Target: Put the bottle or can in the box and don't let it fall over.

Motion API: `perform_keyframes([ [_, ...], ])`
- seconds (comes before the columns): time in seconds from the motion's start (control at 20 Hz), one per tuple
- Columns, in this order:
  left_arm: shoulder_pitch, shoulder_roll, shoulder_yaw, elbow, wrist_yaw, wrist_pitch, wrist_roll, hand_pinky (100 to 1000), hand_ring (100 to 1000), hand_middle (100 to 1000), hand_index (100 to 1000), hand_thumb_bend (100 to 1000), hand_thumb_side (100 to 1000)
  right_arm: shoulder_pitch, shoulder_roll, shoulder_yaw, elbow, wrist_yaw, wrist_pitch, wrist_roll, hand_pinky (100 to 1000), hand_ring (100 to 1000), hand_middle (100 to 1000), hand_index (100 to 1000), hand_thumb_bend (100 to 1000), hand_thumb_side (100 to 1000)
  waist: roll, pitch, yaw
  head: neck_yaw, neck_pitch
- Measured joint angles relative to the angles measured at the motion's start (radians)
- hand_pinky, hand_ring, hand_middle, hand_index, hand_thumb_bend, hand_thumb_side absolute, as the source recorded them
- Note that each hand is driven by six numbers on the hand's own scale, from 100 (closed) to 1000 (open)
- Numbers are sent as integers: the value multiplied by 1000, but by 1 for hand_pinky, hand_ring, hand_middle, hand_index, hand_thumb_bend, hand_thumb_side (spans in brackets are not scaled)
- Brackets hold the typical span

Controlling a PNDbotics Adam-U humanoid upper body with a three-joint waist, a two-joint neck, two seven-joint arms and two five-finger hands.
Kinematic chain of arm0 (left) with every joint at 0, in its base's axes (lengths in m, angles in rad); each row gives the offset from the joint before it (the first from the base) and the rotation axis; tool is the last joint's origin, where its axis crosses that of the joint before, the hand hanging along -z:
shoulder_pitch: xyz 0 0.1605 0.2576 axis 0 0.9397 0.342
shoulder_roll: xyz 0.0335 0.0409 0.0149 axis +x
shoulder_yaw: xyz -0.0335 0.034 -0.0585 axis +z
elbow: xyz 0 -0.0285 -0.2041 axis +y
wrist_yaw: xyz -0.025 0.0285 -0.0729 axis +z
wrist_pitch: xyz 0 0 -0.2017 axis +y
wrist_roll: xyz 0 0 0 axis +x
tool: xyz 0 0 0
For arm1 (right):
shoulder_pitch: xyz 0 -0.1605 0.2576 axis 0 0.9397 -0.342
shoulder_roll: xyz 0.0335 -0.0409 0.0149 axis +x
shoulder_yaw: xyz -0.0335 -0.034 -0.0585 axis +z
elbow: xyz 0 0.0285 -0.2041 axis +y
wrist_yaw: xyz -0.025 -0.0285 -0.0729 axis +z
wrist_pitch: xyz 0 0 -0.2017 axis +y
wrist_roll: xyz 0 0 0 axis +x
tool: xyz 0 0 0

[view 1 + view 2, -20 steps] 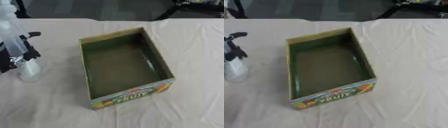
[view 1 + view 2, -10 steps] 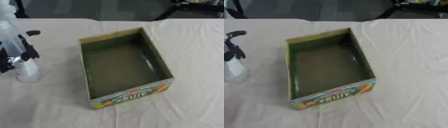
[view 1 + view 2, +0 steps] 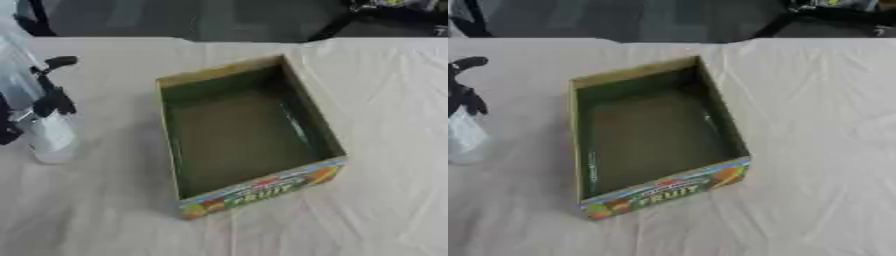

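A clear bottle with my left hand's black fingers around it stands upright on the white tablecloth, left of the box. The open cardboard fruit box has a green inside and a printed front wall, and nothing lies in it. A black part of my left hand shows at the left edge, right against the bottle's middle. The bottle's clear upper part rises above it. How the hand holds the bottle is cut off by the edge. My right hand shows in neither view.
The white cloth-covered table spreads wide to the right of the box and in front of it. Beyond the table's far edge are a dark floor and black stand legs.
The bottle and the black part beside it have shifted slightly to the left. The box has stayed where it was.
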Motion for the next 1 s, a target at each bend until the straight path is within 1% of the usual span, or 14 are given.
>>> perform_keyframes([
  [0.5,1,10,0,-45,74,34,-6,521,383,909,100,382,224,23,-4,-6,1,-25,-13,9,1000,1000,1000,1000,100,470,2,-30,3,-3,2],
  [0.65,2,13,-1,-58,94,49,-7,521,383,906,100,382,224,32,-10,-6,1,-36,-21,12,1000,1000,1000,1000,100,470,5,-42,3,-4,7],
  [0.85,1,26,-7,-87,138,83,-11,516,378,901,100,377,236,47,-20,-12,1,-53,-34,15,1000,1000,1000,1000,100,470,12,-57,1,-10,10],
  [1.0,-6,27,-15,-118,176,130,-20,518,379,899,100,381,231,58,-29,-12,1,-65,-46,17,1000,1000,1000,1000,100,470,18,-68,-2,-17,16],
])
